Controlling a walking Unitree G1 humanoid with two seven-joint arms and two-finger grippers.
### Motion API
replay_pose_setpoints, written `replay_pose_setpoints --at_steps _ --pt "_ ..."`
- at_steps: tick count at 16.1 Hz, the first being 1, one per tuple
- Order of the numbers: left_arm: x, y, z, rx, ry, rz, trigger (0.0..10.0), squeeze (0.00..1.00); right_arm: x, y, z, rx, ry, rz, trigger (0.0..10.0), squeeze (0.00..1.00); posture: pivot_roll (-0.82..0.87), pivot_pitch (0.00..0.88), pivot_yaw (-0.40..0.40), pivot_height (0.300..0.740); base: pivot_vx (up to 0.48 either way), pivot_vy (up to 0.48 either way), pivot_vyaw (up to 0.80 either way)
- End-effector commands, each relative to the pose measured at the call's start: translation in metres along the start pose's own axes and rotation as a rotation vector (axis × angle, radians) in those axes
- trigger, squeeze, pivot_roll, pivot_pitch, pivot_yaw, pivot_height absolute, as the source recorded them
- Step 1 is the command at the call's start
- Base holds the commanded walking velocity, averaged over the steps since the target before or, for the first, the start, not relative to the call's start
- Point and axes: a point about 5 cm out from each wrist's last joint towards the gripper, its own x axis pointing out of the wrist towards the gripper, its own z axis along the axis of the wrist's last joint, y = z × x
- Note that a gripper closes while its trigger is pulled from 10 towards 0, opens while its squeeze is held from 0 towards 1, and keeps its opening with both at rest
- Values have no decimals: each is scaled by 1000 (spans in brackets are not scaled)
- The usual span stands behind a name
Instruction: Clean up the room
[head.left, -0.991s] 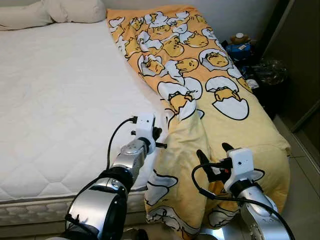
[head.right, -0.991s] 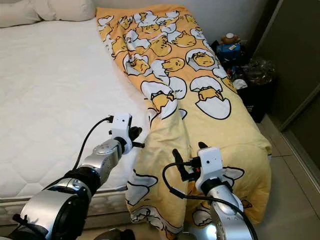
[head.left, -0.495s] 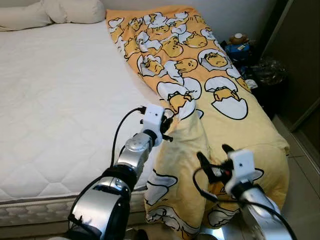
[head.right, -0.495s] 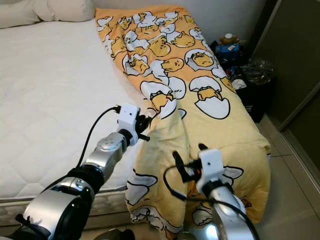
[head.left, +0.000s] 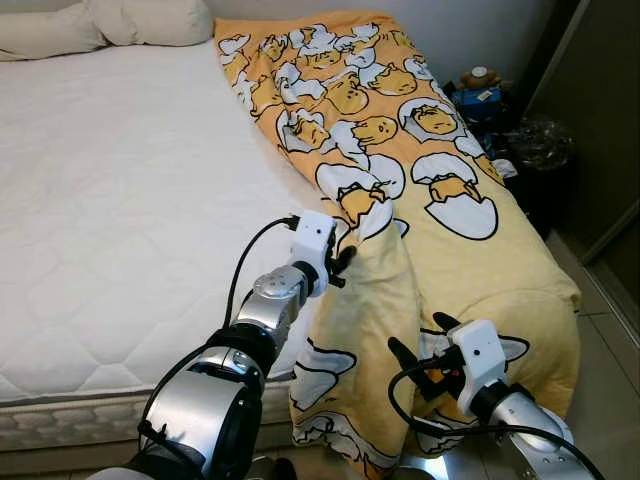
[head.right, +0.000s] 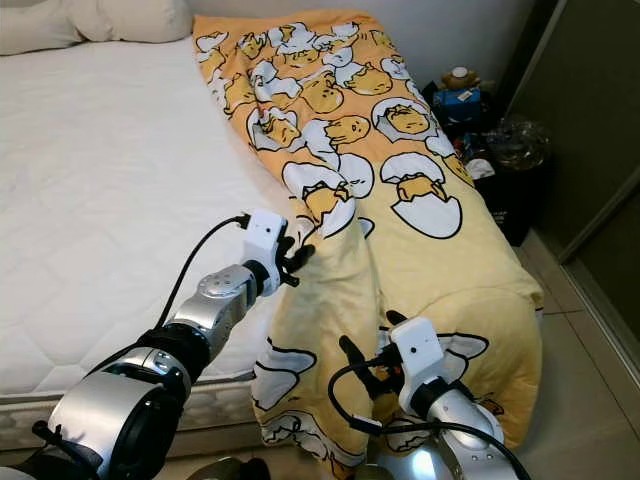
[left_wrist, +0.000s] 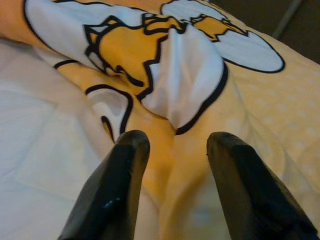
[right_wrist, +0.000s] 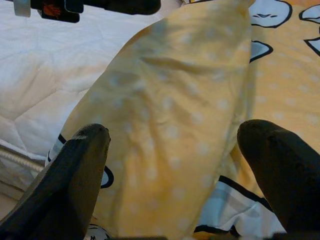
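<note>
One blanket: yellow egg-print blanket (head.left: 400, 160) is lying in a long strip on the right side of the bed (head.left: 120, 200), with its near end spilling over the foot edge toward the floor.
Long axis: it is running from about 11 o'clock near the pillows (head.left: 110, 22) down to 5 o'clock at the robot, with its inner edge bunched in a raised fold midway.
Left gripper: left gripper (left_wrist: 172, 150) is sitting at the inner edge of the fold, about 9 o'clock of the blanket's middle; fingers (left_wrist: 117, 185) are spread either side of the ridge, not clamped, nothing held yet.
Right gripper: right gripper (right_wrist: 172, 145) is hovering over the hanging near end at 6 o'clock, fingers wide apart, empty, with cloth below the gap.
Risk 1: left fingers are looking likely to pinch a thin top layer, so the fold could slip out when pulled.
Risk 2: they could also be catching the white mattress cover under the edge, since the tips are close to it.
Risk 3: weight of the overhanging end may be dragging more blanket off the bed.
Surroundings: cluttered nightstand (head.left: 490, 100) is standing at 2 o'clock beside the bed, dark wardrobe door (head.left: 600, 120) is at 3 o'clock.
</note>
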Motion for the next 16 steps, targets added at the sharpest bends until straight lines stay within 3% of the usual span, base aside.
replay_pose_setpoints --at_steps 1,6,12,16 --pt "-2 0 -6 10 35 -28 10000 1000 0 -3 3 10 -21 -12 10000 0 -266 53 54 736 0 0 0" --pt "-3 2 -7 -51 63 -76 10000 1000 2 -1 5 18 -25 -7 10000 0 -257 53 54 736 0 0 0" --pt "-5 4 -4 -33 84 -152 10000 1000 5 2 8 28 -38 -10 10000 0 -255 52 54 736 0 0 0" --pt "-6 3 -10 14 92 -142 10000 1000 5 1 7 30 -44 -18 10000 0 -252 52 52 736 0 0 0"
